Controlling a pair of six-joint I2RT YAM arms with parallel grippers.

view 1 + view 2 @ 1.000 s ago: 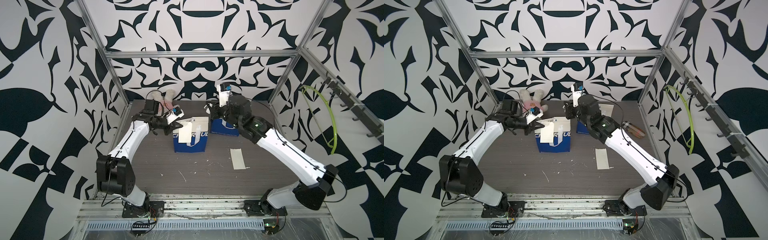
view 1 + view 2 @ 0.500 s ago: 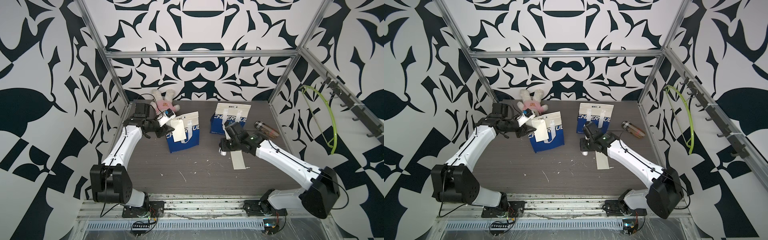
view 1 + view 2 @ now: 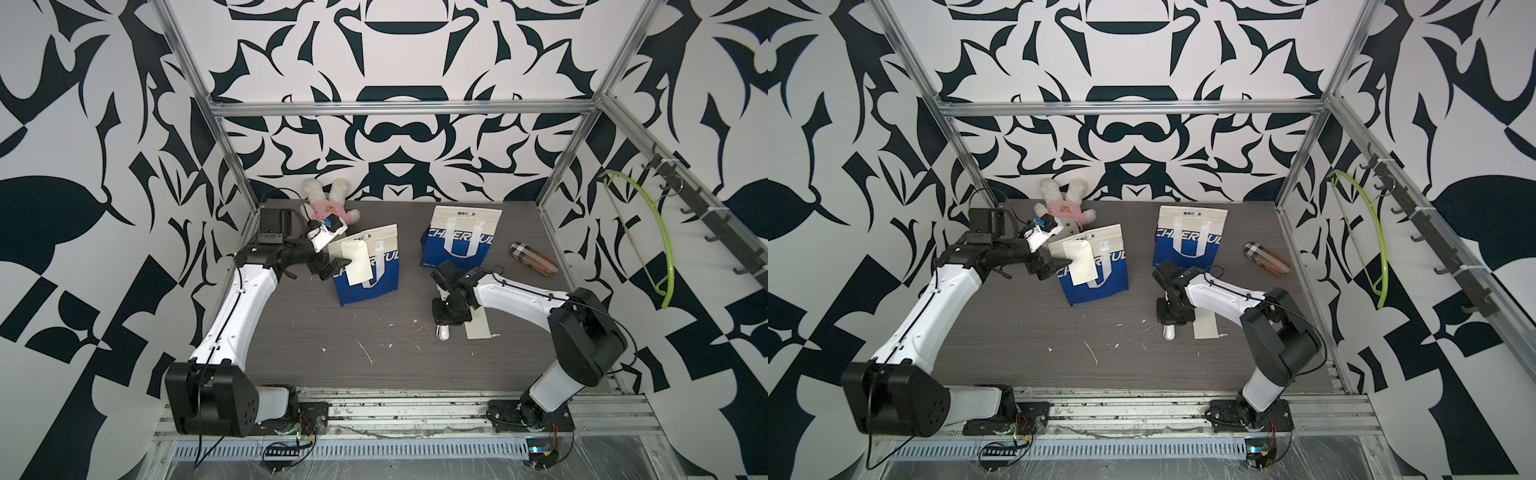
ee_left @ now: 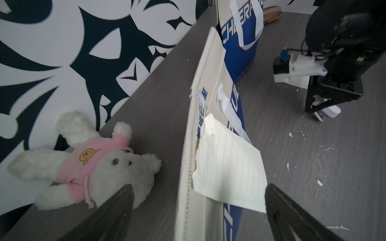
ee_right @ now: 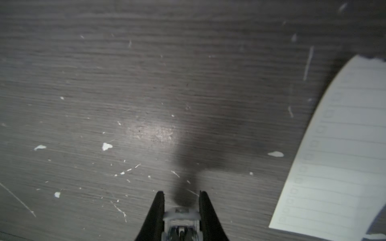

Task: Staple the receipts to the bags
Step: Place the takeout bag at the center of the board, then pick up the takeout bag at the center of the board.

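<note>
Two bags stand on the table: a tilted one at the left and an upright one farther back. A cream receipt hangs on the front of the left bag; in the left wrist view the receipt clings by its torn top edge. My left gripper is open, its jaws wide on either side of that bag's edge, touching nothing. My right gripper points down at the table, shut on the small white stapler. A second receipt lies flat just beside it.
A plush bunny in a pink shirt lies at the back left, close behind my left wrist. A plaid pouch lies at the right edge of the table. White paper scraps are scattered over the table's front. A green hoop hangs on the right wall.
My left gripper pulled the bag with its receipt leftward, then opened. My right arm came down from the bags to the table beside the loose receipt, still gripping the stapler.
</note>
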